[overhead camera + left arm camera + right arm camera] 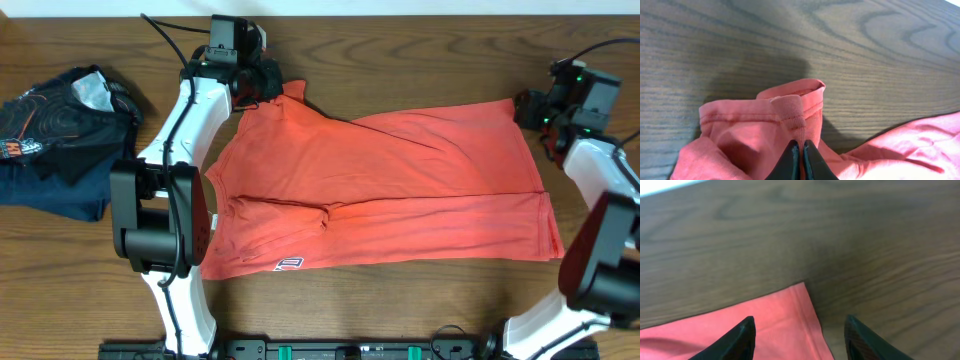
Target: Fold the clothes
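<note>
The coral-red T-shirt (380, 190) lies spread on the wooden table, partly folded lengthwise, with a small white tag (290, 264) near its front left edge. My left gripper (262, 84) is at the shirt's far left corner, shut on a bunched sleeve hem (797, 112). My right gripper (530, 108) is open above the shirt's far right corner (801, 305), with its fingers either side of that corner. The lettering is partly visible.
A dark navy garment (60, 130) with a red and white print lies bunched at the table's left side. Bare wood runs along the far edge (840, 230) and beyond the shirt's right side.
</note>
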### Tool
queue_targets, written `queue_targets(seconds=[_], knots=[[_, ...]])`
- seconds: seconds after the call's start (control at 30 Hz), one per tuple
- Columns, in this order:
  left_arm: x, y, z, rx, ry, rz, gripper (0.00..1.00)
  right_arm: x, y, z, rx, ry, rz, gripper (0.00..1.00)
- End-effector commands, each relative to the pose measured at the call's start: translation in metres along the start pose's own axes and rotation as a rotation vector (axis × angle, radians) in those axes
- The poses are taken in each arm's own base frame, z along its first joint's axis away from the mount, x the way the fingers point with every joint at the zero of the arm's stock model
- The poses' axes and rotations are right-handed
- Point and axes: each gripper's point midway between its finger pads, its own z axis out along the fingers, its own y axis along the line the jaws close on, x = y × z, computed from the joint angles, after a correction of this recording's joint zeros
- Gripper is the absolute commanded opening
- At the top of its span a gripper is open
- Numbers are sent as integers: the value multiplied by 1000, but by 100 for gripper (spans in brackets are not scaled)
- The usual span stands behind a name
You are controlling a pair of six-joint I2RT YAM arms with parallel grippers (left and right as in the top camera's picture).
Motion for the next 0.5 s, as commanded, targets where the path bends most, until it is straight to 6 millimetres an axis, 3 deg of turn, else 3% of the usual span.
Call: queue_targets(seconds=[0.0,0.23,0.47], knots=[[-3,2,-3,-24,-6,20,6,15,-6,24,19,23,23,56],[3,4,-3,-32,18,14,6,42,-7,63,8,34,46,57],[8,10,-3,-59,35,7,6,54,6,76,-12,44,27,59]])
